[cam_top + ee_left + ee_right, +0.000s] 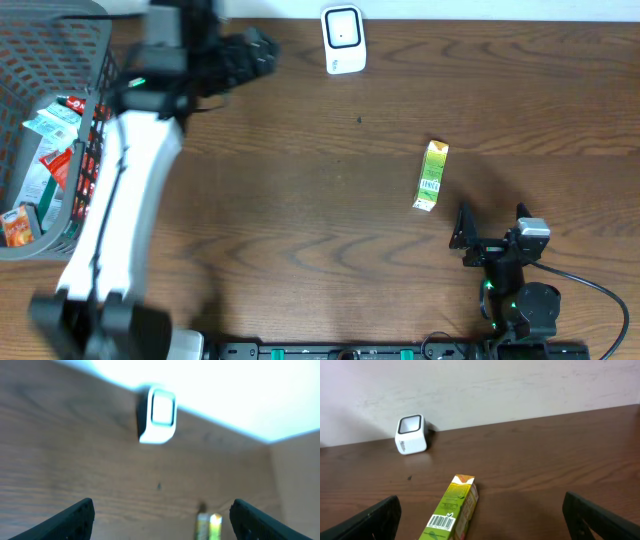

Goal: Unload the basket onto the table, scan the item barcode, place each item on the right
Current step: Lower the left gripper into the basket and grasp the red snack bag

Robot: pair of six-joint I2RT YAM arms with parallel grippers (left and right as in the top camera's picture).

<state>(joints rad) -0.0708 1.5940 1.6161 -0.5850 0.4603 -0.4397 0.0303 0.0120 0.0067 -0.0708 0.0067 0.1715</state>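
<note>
A slim green and yellow carton (431, 176) lies flat on the brown table, its barcode (442, 521) facing up. The white scanner (342, 40) stands at the table's far edge; it also shows blurred in the left wrist view as the scanner (157, 414) and small in the right wrist view as the scanner (411, 434). My right gripper (491, 226) is open just short of the carton (452, 510), nothing between its fingers. Open and empty too, my left gripper (262, 50) hovers at the far left, left of the scanner, with the carton (209, 526) far to the right.
A grey plastic basket (100, 75) holding several packaged items stands at the table's far left, beside the left arm. A pale wall runs behind the table's far edge.
</note>
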